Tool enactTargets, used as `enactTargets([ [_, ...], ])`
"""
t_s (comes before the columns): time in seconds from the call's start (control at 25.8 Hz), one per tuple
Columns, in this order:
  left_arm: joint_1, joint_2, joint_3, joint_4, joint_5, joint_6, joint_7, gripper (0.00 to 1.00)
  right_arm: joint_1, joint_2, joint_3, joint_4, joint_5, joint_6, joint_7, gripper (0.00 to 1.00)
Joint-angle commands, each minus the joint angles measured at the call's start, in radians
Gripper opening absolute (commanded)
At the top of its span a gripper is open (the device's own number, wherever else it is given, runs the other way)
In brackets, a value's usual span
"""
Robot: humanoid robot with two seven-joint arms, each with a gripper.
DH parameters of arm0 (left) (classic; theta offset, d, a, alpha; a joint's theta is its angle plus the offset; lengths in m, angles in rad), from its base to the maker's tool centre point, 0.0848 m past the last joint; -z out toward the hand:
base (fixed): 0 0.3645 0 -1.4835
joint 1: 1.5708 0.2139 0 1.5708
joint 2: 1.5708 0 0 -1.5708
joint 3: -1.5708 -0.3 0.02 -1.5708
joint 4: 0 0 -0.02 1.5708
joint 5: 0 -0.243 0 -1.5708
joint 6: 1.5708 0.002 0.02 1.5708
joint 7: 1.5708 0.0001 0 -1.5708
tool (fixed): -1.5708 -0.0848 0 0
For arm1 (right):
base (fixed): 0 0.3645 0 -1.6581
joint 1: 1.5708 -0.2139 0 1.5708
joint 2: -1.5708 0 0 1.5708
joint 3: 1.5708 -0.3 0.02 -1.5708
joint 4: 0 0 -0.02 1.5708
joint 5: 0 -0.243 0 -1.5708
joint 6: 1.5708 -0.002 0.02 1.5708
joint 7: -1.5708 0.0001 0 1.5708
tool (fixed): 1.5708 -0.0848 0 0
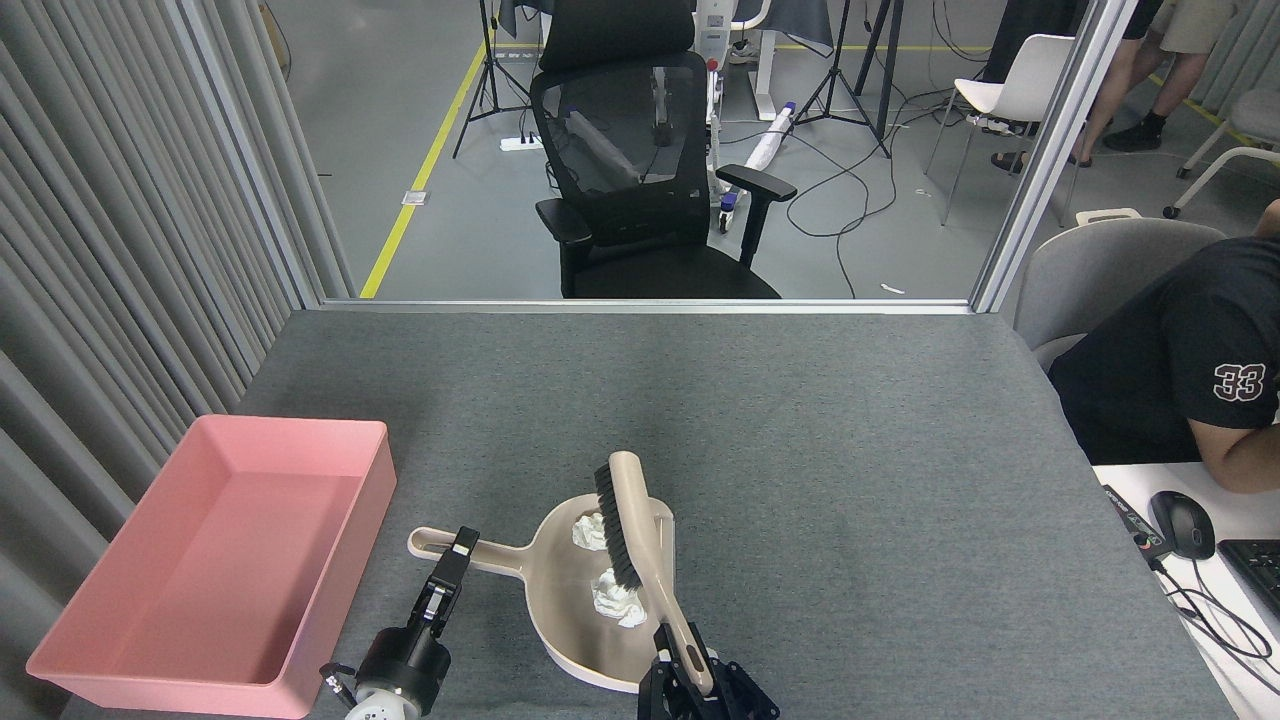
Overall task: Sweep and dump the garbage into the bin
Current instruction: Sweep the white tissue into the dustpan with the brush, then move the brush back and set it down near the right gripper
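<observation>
Two white tissue wads of garbage lie inside the beige dustpan (560,610): one (588,531) near its far end, the other (616,600) in the middle, both partly behind the brush. My right gripper (690,672) is shut on the handle of the beige brush (625,520), whose dark bristles face left over the pan. On the dustpan's handle, my left gripper (452,560) is shut. The bin (215,560), a pink tray, stands at the left, with nothing in it.
A person in a black shirt (1180,370) sits at the right beside a white desk with a mouse (1182,524). A black office chair (640,180) stands beyond the table's far edge. Grey curtains hang along the left.
</observation>
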Motion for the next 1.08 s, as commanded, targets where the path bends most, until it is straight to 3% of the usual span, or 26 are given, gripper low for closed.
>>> enactTargets([
  [0.0,0.000,-0.002,0.000,0.000,0.002,0.006,-0.001,0.19,0.049,-0.041,-0.046,-0.083,-0.003,-0.005,-0.003,0.00],
  [0.15,-0.001,-0.002,0.002,0.000,0.003,0.015,-0.001,0.19,0.077,-0.089,-0.139,-0.101,-0.003,-0.009,-0.003,0.00],
  [0.43,-0.005,-0.003,0.002,0.011,0.012,0.020,-0.006,0.19,0.075,-0.220,-0.233,-0.090,0.004,0.018,0.004,0.00],
  [0.62,-0.009,-0.003,0.003,0.013,0.015,0.023,-0.006,0.19,0.086,-0.242,-0.237,-0.087,0.006,0.021,0.002,0.01],
  [0.74,-0.009,-0.003,0.008,0.010,0.018,0.046,-0.016,0.19,0.089,-0.236,-0.241,-0.087,0.001,0.035,0.004,0.19],
  [0.77,-0.009,-0.003,0.011,0.010,0.025,0.055,-0.016,0.19,0.089,-0.236,-0.241,-0.087,0.001,0.038,0.004,0.29],
  [0.85,-0.011,-0.003,0.009,0.005,0.038,0.062,-0.018,0.19,0.089,-0.236,-0.245,-0.087,0.000,0.049,0.022,0.57],
  [0.93,-0.011,-0.003,0.011,0.003,0.043,0.064,-0.016,0.19,0.089,-0.239,-0.245,-0.087,0.003,0.060,0.039,0.61],
  [0.97,-0.011,-0.003,0.009,0.002,0.043,0.066,-0.018,0.19,0.089,-0.242,-0.247,-0.087,0.003,0.061,0.039,0.70],
  [1.05,-0.009,-0.003,0.008,0.000,0.043,0.072,-0.022,0.19,0.089,-0.244,-0.251,-0.087,0.003,0.064,0.037,0.98],
])
